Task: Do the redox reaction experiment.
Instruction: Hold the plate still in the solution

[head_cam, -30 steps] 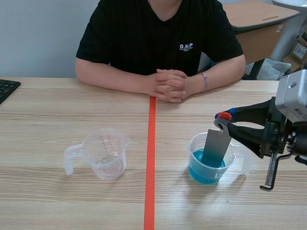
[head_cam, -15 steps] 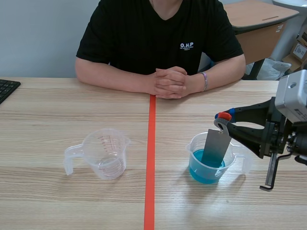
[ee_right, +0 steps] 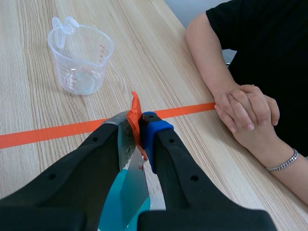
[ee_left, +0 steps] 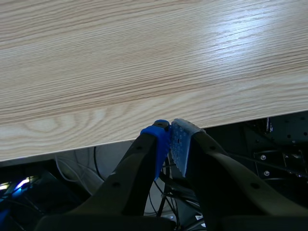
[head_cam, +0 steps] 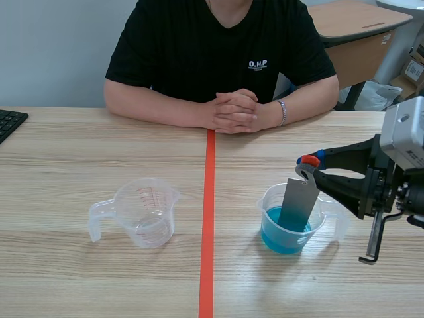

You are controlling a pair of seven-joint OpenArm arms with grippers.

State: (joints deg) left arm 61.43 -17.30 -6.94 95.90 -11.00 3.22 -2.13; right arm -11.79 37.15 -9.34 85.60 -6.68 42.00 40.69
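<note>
The dipping step looks like it is going on right now. The right claw [head_cam: 307, 162] is squeezed tight on the top of a flat grey metal strip [head_cam: 298, 202], right where a little orange tab [ee_right: 135, 113] is stuck on it. The strip hangs down from the claw, leaning a bit, and its lower end sits in the blue water [head_cam: 281, 242] inside a clear cup [head_cam: 263, 215]. This cup stands on the table [head_cam: 66, 152], on the right side of the orange tape line [head_cam: 207, 232]. So I think the strip is already in the liquid, and what is left is to let it soak, lift it out and look at it. The other clear cup [head_cam: 147, 212] stands on the left side of the line, well apart from the blue one. It has red marks on its side and looks empty, so maybe it is for later, but I can only guess. The strip looks smooth, thin and stiff, plain grey all over the part above the water. I cannot see a new colour on it, and the part under the water is hard to make out. The blue water fills only the low part of its cup. The left claw [ee_left: 169, 132] is closed with its two tips pressed together and nothing between them, down by the near edge of the table, far from both cups. A person sits across the table with hands [head_cam: 233, 114] folded together, not touching anything.
</note>
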